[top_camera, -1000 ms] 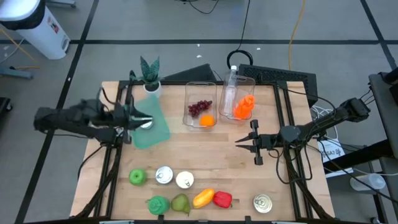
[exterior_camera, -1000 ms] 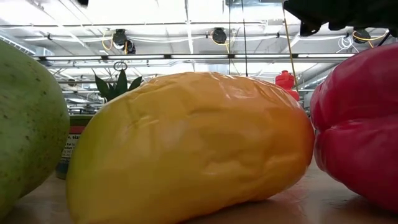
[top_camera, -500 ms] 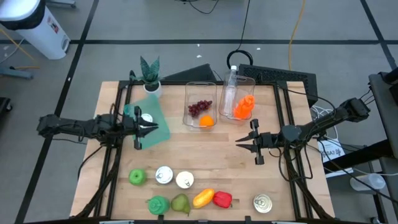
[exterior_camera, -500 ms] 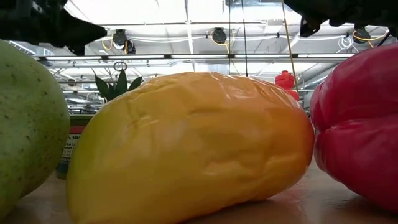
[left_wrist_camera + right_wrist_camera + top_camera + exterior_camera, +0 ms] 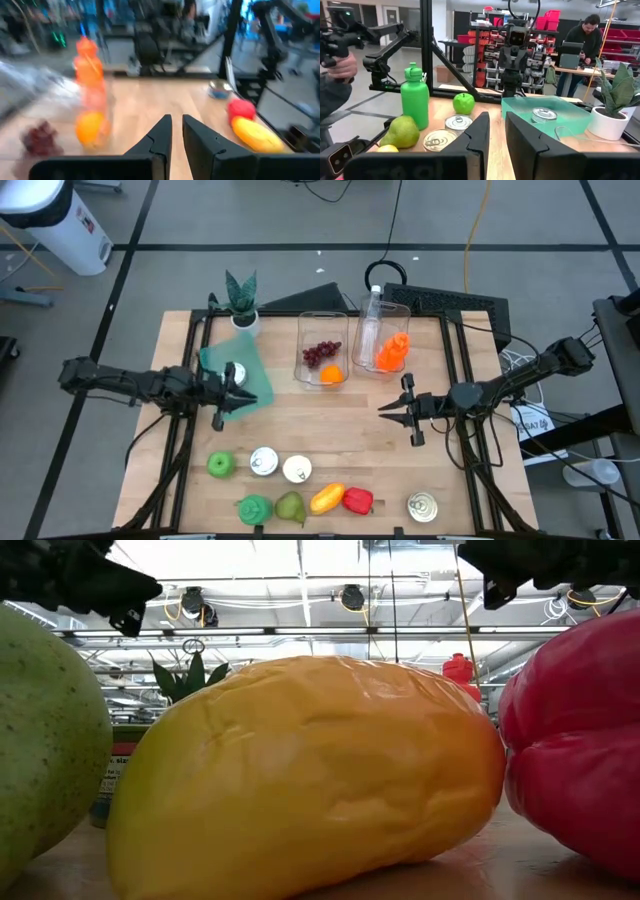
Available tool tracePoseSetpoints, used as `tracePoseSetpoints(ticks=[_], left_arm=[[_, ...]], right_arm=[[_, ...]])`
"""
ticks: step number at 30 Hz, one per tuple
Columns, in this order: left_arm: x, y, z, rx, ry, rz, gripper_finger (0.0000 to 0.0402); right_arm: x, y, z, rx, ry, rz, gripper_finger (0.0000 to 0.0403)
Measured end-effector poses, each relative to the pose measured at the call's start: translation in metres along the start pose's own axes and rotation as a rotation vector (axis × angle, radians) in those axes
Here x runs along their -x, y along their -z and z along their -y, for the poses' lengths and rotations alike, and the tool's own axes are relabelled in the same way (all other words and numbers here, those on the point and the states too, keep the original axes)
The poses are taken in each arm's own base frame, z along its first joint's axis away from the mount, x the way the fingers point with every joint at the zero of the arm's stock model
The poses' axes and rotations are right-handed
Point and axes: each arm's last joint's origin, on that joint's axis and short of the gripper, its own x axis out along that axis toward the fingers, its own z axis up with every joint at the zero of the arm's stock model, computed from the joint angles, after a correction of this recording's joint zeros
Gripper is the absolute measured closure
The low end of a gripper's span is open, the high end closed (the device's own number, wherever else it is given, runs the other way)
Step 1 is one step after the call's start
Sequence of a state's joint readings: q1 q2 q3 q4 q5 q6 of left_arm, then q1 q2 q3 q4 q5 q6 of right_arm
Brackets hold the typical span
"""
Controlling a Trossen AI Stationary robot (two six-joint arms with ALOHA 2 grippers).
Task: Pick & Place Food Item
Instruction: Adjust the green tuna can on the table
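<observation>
The left tool (image 5: 240, 387) hangs over the teal bin (image 5: 240, 372) at about ten o'clock on the wooden tabletop (image 5: 330, 440). Its two fingers are nearly closed and hold nothing. A silver can (image 5: 542, 114) sits inside that bin.

The right tool (image 5: 385, 408) waits near three o'clock, over bare wood. Its fingers are close together with a thin gap, and nothing is between them.

The food lies in a row at six o'clock. There is a green apple (image 5: 220, 465), two cans (image 5: 264, 461), a green bottle (image 5: 254, 508), a pear (image 5: 290, 506), a yellow mango (image 5: 327, 499) and a red pepper (image 5: 357, 500). The mango and the pepper touch each other. One more can (image 5: 423, 506) sits alone near five o'clock.

At twelve o'clock stand two clear boxes. One clear box (image 5: 325, 348) holds grapes (image 5: 320, 354) and an orange (image 5: 333, 374). The other holds an orange bottle (image 5: 392, 351). A small potted plant (image 5: 241, 300) stands at eleven o'clock, just beside the bin.

In the right wrist view, a person (image 5: 587, 42) stands in the room far behind the tabletop.
</observation>
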State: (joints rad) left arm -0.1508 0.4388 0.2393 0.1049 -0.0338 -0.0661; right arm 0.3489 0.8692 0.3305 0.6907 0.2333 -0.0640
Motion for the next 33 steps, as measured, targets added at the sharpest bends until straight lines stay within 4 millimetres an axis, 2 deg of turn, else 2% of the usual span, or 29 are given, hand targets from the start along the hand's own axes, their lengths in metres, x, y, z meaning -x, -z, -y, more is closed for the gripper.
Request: tracePoseSetpoints(ticks=[4,9,13,18,24,33], left_arm=[[-0.009,0.001,0.011,0.087,0.117,-0.237,0.0350],[-0.027,-0.004,0.028,0.168,0.176,-0.429,0.0350],[-0.043,0.008,0.040,0.180,0.180,-0.620,0.0350],[-0.059,0.027,0.052,0.164,0.200,-0.757,0.0350],[-0.075,0.042,0.060,0.179,0.254,-0.797,0.0350],[-0.084,0.050,0.063,0.196,0.282,-0.814,0.0350]], right_arm=[[0.000,0.001,0.000,0.003,-0.001,-0.008,0.0353],[0.000,0.001,0.000,0.010,0.001,-0.009,0.0353],[0.000,0.001,0.000,0.003,0.001,-0.009,0.0353],[0.000,0.001,0.000,0.003,0.000,-0.009,0.0353],[0.000,0.001,0.000,0.009,0.000,-0.010,0.0353],[0.000,0.001,0.000,0.010,0.001,-0.007,0.0353]])
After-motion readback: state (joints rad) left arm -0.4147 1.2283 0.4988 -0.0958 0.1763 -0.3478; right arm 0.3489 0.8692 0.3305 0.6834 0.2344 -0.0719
